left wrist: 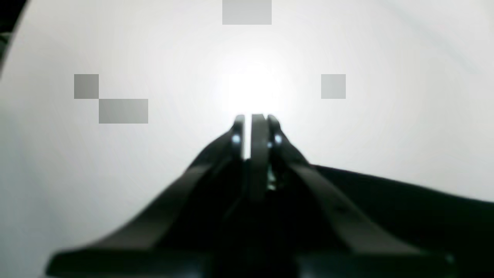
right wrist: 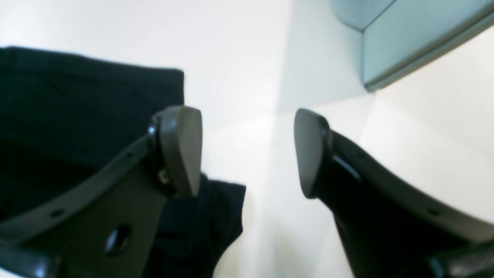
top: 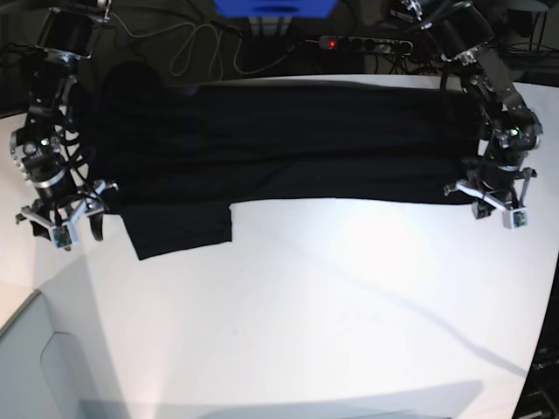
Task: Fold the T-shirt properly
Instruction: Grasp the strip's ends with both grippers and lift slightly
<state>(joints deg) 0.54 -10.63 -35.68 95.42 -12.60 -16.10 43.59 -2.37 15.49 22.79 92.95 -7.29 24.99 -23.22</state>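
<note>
While the base view shows the whole black T-shirt (top: 288, 144) spread across the far half of the white table (top: 332, 305), with a sleeve (top: 179, 229) hanging toward the near side, only the wrist views settle the claws. Left gripper (left wrist: 256, 119) is pinched closed at the cloth's edge; whether cloth sits between its tips is unclear. Right gripper (right wrist: 247, 150) gapes wide, holding nothing

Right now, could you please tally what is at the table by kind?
T-shirt: 1
Claws: 2, the left claw and the right claw
Power strip: 1
Total: 4
</note>
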